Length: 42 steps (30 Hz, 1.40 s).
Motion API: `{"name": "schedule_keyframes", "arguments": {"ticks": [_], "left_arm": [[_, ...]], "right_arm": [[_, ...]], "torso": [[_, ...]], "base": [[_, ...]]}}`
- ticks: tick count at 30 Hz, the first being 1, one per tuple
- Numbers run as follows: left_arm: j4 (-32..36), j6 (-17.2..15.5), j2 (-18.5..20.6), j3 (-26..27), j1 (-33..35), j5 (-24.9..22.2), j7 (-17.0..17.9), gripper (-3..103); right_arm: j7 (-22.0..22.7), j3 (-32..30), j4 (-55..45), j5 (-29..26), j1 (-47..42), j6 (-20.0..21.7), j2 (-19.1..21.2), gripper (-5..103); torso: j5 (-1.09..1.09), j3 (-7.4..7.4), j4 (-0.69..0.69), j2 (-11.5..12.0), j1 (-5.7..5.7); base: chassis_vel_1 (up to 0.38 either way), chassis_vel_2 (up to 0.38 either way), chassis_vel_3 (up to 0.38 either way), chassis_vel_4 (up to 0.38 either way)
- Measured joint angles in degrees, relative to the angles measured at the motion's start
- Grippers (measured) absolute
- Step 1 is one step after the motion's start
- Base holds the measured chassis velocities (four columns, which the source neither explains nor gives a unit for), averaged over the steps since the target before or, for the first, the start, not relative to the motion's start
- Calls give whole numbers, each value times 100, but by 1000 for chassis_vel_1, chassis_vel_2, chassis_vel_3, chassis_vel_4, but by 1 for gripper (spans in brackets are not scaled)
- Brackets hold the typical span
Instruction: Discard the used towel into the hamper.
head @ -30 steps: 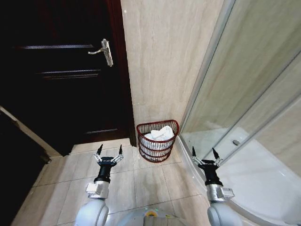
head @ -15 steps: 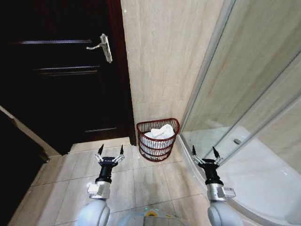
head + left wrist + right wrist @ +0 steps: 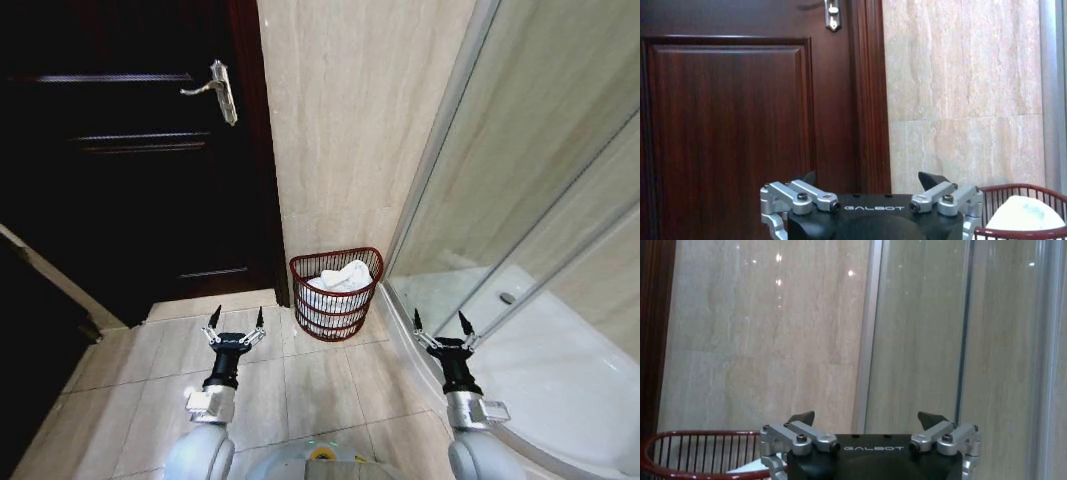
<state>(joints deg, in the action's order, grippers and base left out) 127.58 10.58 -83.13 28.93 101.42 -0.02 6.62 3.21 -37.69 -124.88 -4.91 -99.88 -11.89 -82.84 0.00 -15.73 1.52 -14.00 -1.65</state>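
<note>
The hamper [image 3: 336, 293], a dark red-brown wire basket, stands on the tiled floor against the beige wall, and a crumpled white towel [image 3: 338, 279] lies inside it. The left wrist view catches the hamper rim [image 3: 1023, 189] and the white towel [image 3: 1025, 214]; the right wrist view shows the hamper rim [image 3: 703, 434]. My left gripper [image 3: 235, 322] hovers open above the floor, short of the hamper and to its left. My right gripper [image 3: 440, 325] is open too, short of the hamper to its right. Both are empty.
A dark wooden door [image 3: 130, 150] with a metal handle [image 3: 212, 88] stands to the left of the wall. A glass shower enclosure [image 3: 520, 200] with a white tray [image 3: 560, 380] fills the right side. Beige floor tiles [image 3: 300, 390] lie between my arms.
The head view has shifted slightly, so the door handle sits higher and further left. Both grippers stay open and empty in the same pose.
</note>
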Motion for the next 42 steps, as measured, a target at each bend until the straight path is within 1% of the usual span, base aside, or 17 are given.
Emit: {"name": "schedule_keyframes", "arguments": {"ticks": [7,10,13,15,18,20,23,24,26,29,30,31,33,36,42], "left_arm": [[-58,34,-5,-17,-11,4,-23,100],[-61,35,-5,-16,-11,5,-27,100],[-70,45,-3,-15,-11,10,-35,100],[-70,48,-2,-14,-10,10,-35,100],[-72,55,5,-13,-12,12,-40,100],[-72,55,7,-12,-13,12,-40,100],[-73,62,7,-9,-15,12,-44,100],[-73,62,7,-9,-15,12,-44,100],[-78,76,3,-9,-12,13,-47,100],[-87,81,3,-9,-11,14,-48,100],[-92,87,4,-9,-13,18,-49,100],[-93,90,6,-10,-13,19,-50,100],[-93,91,9,-9,-14,20,-51,100],[-94,94,11,-9,-15,22,-53,100],[-113,105,12,-14,-15,27,-63,100]], "right_arm": [[21,27,-8,22,-37,-4,-19,100],[26,29,-7,24,-38,-5,-16,100],[49,28,-8,31,-40,-5,-11,100],[51,28,-8,33,-42,-5,-12,100],[64,28,-30,45,-67,-14,-13,100],[66,28,-33,49,-71,-18,-13,100],[76,28,-42,86,-85,-33,-15,100],[76,28,-42,86,-85,-33,-15,100],[86,31,-42,100,-97,-50,-14,100],[93,32,-42,104,-102,-65,-13,100],[103,32,-42,105,-110,-80,-12,100],[113,32,-42,106,-118,-92,-11,100],[116,32,-41,106,-122,-103,-11,100],[119,33,-31,113,-147,-141,-13,100],[154,33,67,254,-145,-271,-69,100]], "torso": [[0,109,0,163,53],[-1,131,0,198,66],[0,209,0,310,98],[0,217,0,322,102],[-1,273,0,411,133],[0,287,0,428,136],[0,380,0,530,150],[0,380,0,530,150],[0,431,0,591,160],[-2,454,0,627,161],[1,494,0,675,162],[-1,524,0,707,162],[-1,542,0,726,162],[0,619,0,804,163],[0,691,0,875,164]], "base": [[0,0,0,0],[0,0,0,0],[0,0,0,0],[0,0,0,0],[57,-46,-49,51],[85,-79,-48,87],[141,-135,-145,129],[169,-139,-170,169],[193,-193,-169,177],[185,-196,-177,170],[176,-171,-170,182],[151,-168,-170,150],[151,-165,-170,150],[141,-151,-129,149],[85,-100,-87,93]]}}
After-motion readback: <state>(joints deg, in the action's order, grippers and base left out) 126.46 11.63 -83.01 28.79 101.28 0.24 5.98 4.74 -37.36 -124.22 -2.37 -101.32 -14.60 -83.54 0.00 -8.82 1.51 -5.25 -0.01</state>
